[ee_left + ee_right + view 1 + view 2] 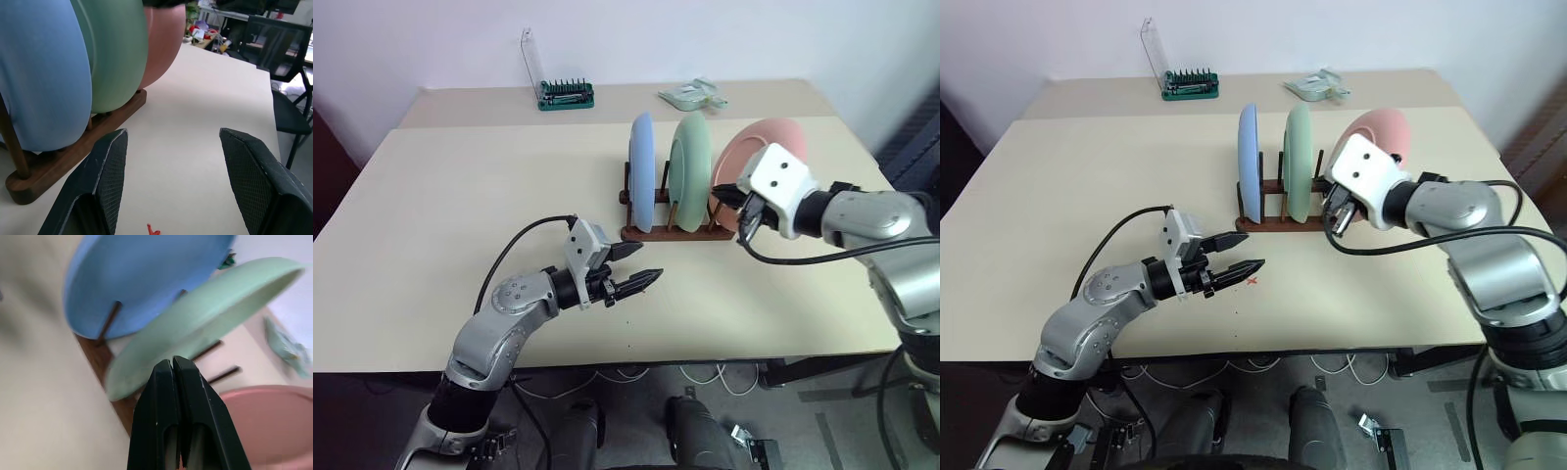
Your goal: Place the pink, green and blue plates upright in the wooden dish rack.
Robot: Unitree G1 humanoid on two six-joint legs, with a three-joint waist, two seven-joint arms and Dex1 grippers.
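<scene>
On the left, the left pincer (pixel 640 269) hovers low over the cream tabletop (pixel 460 215), its two black fingers spread apart with nothing between them, pointing toward the near end of the wooden dish rack (pixel 671 231); a small red mark (pixel 1253 281) lies on the tabletop just beside its tips. The rack sits at the middle of the tabletop. The blue plate (pixel 642 171) stands upright in its leftmost slot, and the green plate (pixel 690 166) stands upright in the next slot to the right. Further right, the pink plate (pixel 764 147) stands tilted at the rack's right end, leaning away from the green one. The right pincer (pixel 173 369) is just in front of the pink plate, its fingers pressed fully together and holding nothing. Along the far edge lie a green screwdriver-bit set (pixel 567 94) and a clear plastic bag (pixel 693 95).
</scene>
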